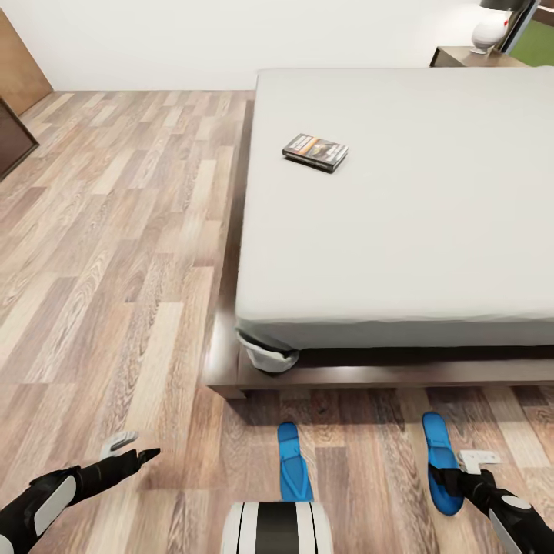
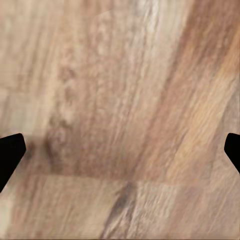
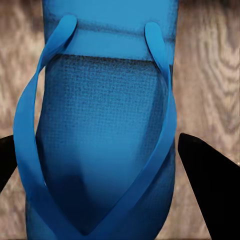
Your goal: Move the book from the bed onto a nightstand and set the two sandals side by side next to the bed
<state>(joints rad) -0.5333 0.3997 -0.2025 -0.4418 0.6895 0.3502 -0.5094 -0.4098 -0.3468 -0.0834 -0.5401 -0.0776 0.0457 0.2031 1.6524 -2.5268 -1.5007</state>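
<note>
Blue sandal (image 3: 102, 135) grasped btwn R gripper (image 3: 100, 165) fingers | L gripper (image 2: 120, 150) spread over floor (image 2: 125, 75)

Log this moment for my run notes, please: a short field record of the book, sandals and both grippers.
book: flat on the bed's mattress
left sandal: on floor at bed foot
right sandal: held in right gripper, apart from the other
right gripper: closed on right sandal
left gripper: open over bare floor
nightstand: beyond bed, lamp on top
</note>
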